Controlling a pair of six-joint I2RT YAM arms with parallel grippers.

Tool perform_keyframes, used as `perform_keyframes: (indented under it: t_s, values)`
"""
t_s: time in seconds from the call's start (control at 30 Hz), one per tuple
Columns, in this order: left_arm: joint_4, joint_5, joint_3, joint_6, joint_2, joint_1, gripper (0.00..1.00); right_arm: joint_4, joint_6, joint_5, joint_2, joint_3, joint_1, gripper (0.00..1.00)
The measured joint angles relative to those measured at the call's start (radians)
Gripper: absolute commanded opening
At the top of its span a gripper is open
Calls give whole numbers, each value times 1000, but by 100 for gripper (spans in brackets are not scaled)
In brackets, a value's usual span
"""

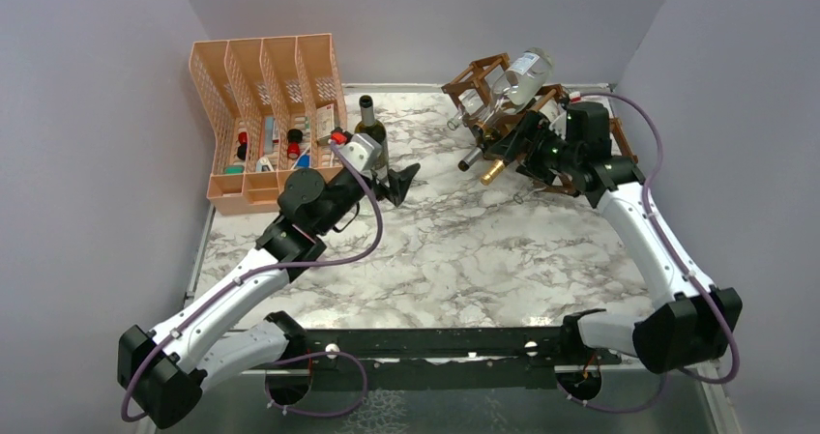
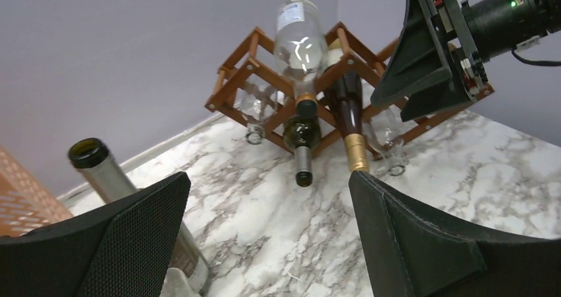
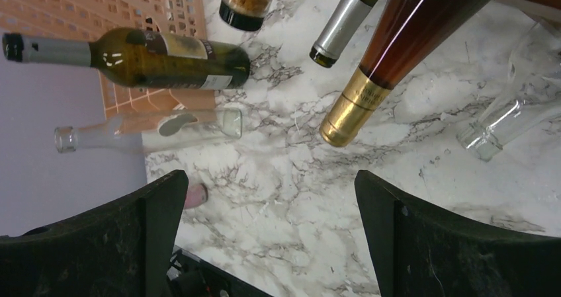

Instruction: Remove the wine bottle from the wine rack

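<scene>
The dark brown wooden wine rack (image 1: 481, 74) stands at the back right; it also shows in the left wrist view (image 2: 231, 69). A clear bottle (image 1: 525, 72) lies on top of it. An amber bottle with a gold foil neck (image 1: 493, 170) and a green bottle with a silver neck (image 1: 471, 159) stick out of the lower cells. My right gripper (image 1: 522, 154) is open and empty right at the rack, the gold-necked bottle (image 3: 397, 39) just ahead of its fingers. My left gripper (image 1: 401, 183) is open and empty mid-table, beside an upright green bottle (image 1: 368, 130).
A peach mesh file organizer (image 1: 266, 105) with small items stands at the back left. A clear empty bottle (image 3: 145, 130) shows in front of it. Clear glass bottles lie in the rack. Grey walls close in the table on three sides.
</scene>
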Motion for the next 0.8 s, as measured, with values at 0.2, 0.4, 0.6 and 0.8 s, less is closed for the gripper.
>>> perform_keyframes:
  t_s: [0.2,0.4,0.6,0.8]
  values:
    - [60,-72,-90,31,-76,1,97,85,70,52,151,50,34,100]
    - [117,-75,-153,47,-153,1,97,164,138,175,284,116,112,99]
    - [148,-79,-162,46,-161,1,96,233,236,286,320,108,133,91]
    - [154,-82,-165,37,-160,2,95,292,284,375,362,107,132,86]
